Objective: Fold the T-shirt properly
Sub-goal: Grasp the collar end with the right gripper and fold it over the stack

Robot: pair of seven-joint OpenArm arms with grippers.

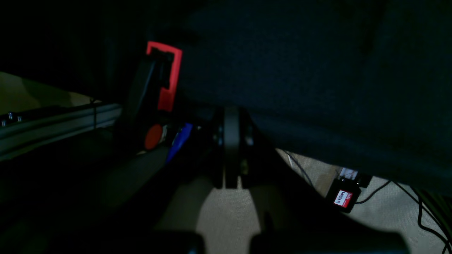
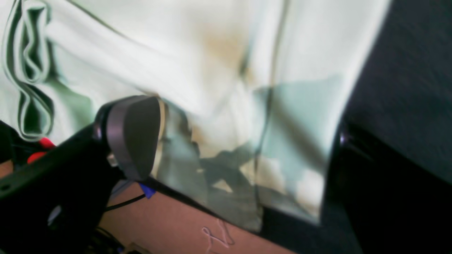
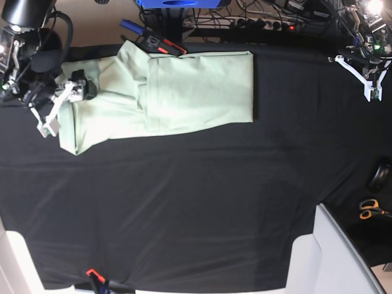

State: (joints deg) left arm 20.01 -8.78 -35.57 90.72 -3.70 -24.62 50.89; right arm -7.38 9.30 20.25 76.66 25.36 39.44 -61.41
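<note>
Right gripper (image 3: 52, 113) sits spread wide at the T-shirt (image 3: 196, 92) edge, gripping nothing, placed to grab a fold; left gripper (image 3: 372, 86) clenched, parked well apart.

Your base view looks straight down from high above the black tablecloth (image 3: 196, 208), taking in the whole T-shirt (image 3: 184, 92) spread near its far edge.

Your right wrist camera sits very close to the T-shirt (image 2: 197, 70), looking along the right gripper (image 2: 229, 137) at the cloth's hanging edge, with brown floor below. It shares the shirt and the tablecloth (image 2: 406, 88) with the base view.

Your left wrist camera, well away from the T-shirt, looks down from above the tablecloth's (image 1: 317, 70) edge toward the floor, past the left gripper (image 1: 231, 148); it shares only that cloth with the base view.
</note>
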